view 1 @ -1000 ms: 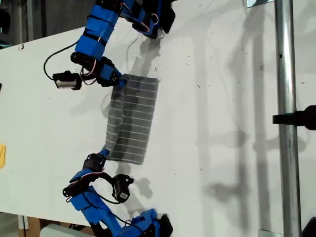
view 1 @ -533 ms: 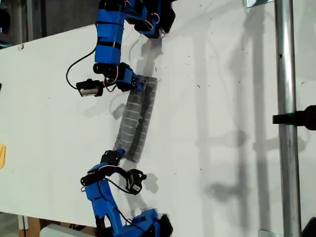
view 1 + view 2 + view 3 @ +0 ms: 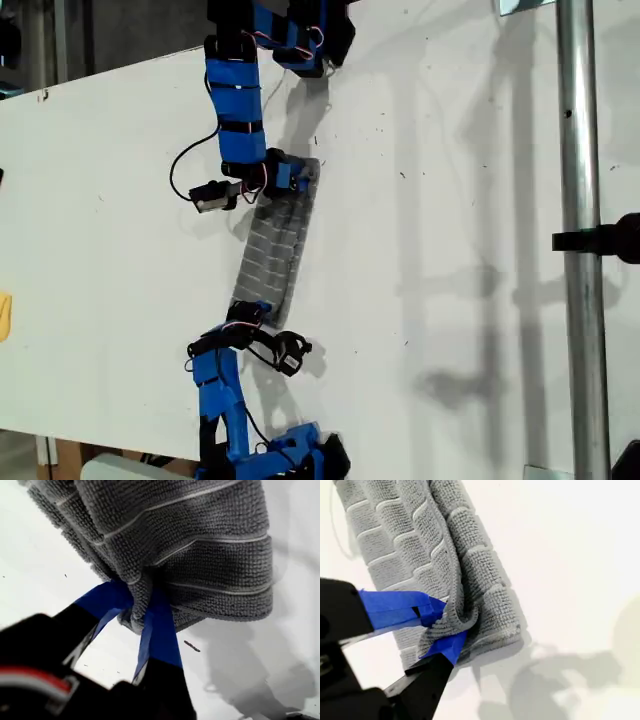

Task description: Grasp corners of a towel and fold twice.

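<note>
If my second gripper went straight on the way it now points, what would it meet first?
Your second gripper is already shut on a fold of the towel, so it would push into the towel first. Beyond lies bare table, though depth is unclear.

Exterior view looks down from above on the white table (image 3: 450,250), well back; both my arms enter from its left half, one from the top edge, one from the bottom. A metal pole (image 3: 580,240) crosses its right side.

First wrist view rides close behind my first gripper (image 3: 142,617), facing along the jaws; the towel (image 3: 190,545) fills the frame, table behind.

Second wrist view sits just as near my second gripper (image 3: 445,630), looking over the towel's length.

All three views share the towel (image 3: 275,250) and table. Which arm is which: cannot tell.
</note>
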